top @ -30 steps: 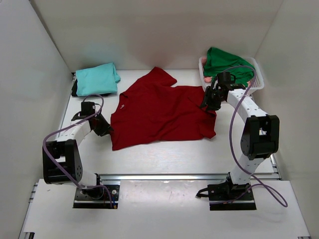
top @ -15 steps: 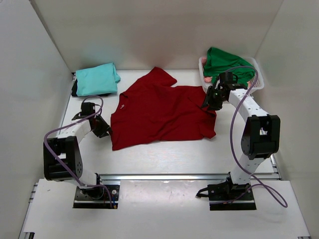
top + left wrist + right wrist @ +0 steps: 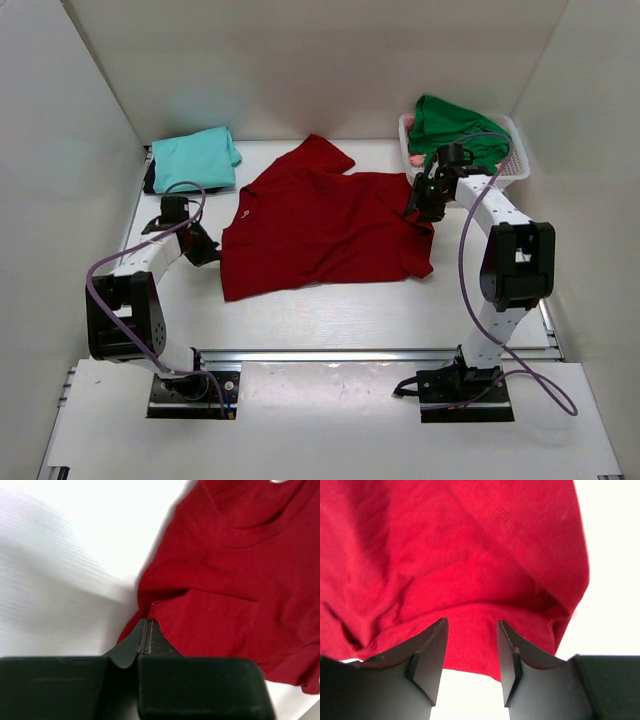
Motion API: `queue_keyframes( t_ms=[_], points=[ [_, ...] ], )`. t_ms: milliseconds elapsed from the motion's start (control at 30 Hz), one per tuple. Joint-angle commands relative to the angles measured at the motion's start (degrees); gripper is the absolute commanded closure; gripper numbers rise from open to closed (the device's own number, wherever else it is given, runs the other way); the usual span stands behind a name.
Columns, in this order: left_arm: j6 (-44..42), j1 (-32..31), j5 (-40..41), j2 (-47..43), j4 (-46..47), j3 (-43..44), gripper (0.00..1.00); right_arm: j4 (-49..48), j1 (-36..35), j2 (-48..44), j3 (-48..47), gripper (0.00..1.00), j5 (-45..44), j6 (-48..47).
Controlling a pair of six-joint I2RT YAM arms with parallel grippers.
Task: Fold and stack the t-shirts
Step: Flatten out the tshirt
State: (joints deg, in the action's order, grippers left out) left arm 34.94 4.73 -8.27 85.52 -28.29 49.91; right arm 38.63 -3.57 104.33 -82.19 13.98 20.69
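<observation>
The dark red t-shirt [image 3: 320, 225] lies spread out flat in the middle of the table. At its left sleeve edge my left gripper [image 3: 207, 251] is low on the table. In the left wrist view the left gripper [image 3: 146, 624] is shut, its tips pinching the corner of the dark red t-shirt [image 3: 225, 580]. My right gripper [image 3: 415, 205] is at the shirt's hem end. It stands open [image 3: 470, 622] with the hem of the red cloth [image 3: 460, 555] lying between its fingers. A light teal t-shirt [image 3: 195, 158] lies folded at the back left. A bright green t-shirt [image 3: 450, 125] is heaped in the basket.
A white lattice basket [image 3: 515, 165] stands at the back right, just behind the right arm. White walls close in the table on the left, back and right. A metal rail [image 3: 330, 355] runs along the near edge in front of the arm bases.
My left gripper has closed on the sleeve corner after standing partly open. The right gripper's jaws have spread a little wider at the hem end. The shirt has barely moved.
</observation>
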Motion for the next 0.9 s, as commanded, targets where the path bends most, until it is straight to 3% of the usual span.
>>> queue_keyframes(
  t_ms=[0, 133, 267, 700, 767, 833, 867],
  points=[
    [-0.22, -0.07, -1.57, -4.13, -1.59, 2.21, 1.0, 0.73, -0.64, 3.85, -4.46, 0.58, -4.03, -1.87],
    [0.04, -0.16, -2.36, -6.76, -2.64, 2.3, 1.0, 4.07, -1.35, 7.11, -7.45, 0.58, -8.86, -2.49],
    [0.83, -0.34, -3.5, -8.87, -2.21, 1.16, 1.0, 4.96, -1.0, 5.53, -4.57, 0.6, -12.39, -2.32],
    [1.89, -0.43, -5.35, -9.84, -1.15, -0.7, 1.0, 3.47, -2.75, 4.65, 3.53, 0.55, -13.8, -3.81],
    [1.89, -0.42, -5.7, -10.19, -1.32, -1.13, 1.0, 3.82, -2.75, 4.56, 3.44, 0.66, -13.98, -3.73],
    [1.97, -0.16, -5.79, -10.72, -1.15, -1.31, 1.0, 4.34, -3.02, 4.39, 2.92, 0.94, -13.8, -3.64],
    [2.06, -0.25, -5.96, -10.63, -0.98, -1.39, 1.0, 4.52, -3.02, 3.69, 2.65, 1.0, -13.89, -3.38]
  ],
)
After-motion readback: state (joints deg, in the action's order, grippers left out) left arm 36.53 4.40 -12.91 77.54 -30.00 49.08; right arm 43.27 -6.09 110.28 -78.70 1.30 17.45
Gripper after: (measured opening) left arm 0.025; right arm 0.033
